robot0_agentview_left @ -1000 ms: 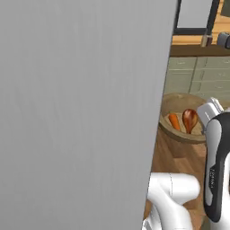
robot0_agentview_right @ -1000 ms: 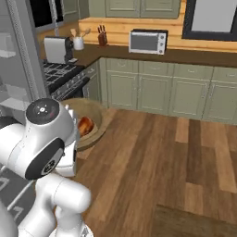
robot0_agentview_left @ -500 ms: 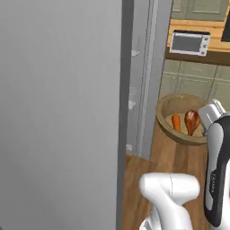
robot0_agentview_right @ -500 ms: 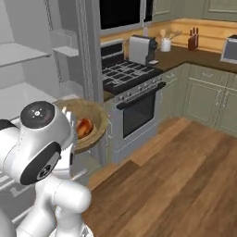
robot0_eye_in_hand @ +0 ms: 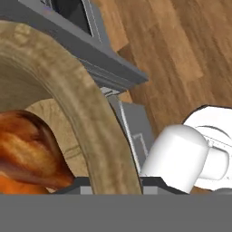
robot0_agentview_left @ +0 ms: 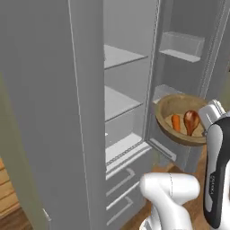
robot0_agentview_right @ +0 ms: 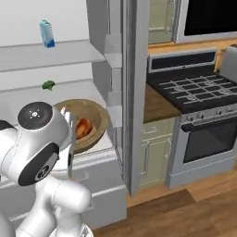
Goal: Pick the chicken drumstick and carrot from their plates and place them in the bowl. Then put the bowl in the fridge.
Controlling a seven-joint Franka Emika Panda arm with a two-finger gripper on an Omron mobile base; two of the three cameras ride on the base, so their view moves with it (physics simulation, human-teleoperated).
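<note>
The deep wooden bowl (robot0_agentview_left: 167,104) hangs tilted in the air before the open fridge (robot0_agentview_left: 120,57), level with its lower shelves. My gripper (robot0_agentview_left: 205,117) is shut on the bowl's right rim. Inside the bowl lie the orange carrot (robot0_agentview_left: 176,122) and the glossy brown chicken drumstick (robot0_agentview_left: 191,120) side by side. From the right base view the bowl (robot0_agentview_right: 98,115) with the drumstick (robot0_agentview_right: 83,128) shows past my arm, in front of the white shelves. In the hand view the gripper (robot0_eye_in_hand: 115,185) straddles the thick bowl rim (robot0_eye_in_hand: 68,99), with the drumstick (robot0_eye_in_hand: 27,154) close inside. The plates are out of view.
The fridge door (robot0_agentview_left: 40,112) stands open on the right, and door bins (robot0_agentview_left: 182,45) are on it. A blue carton (robot0_agentview_right: 45,33) and a green vegetable (robot0_agentview_right: 48,84) sit on fridge shelves. White drawers (robot0_agentview_left: 121,188) are below. A stove (robot0_agentview_right: 199,88) stands to the fridge's right.
Both base views have swung from the kitchen counters round to the open fridge interior. The bowl with its food has stayed in the gripper the whole time.
</note>
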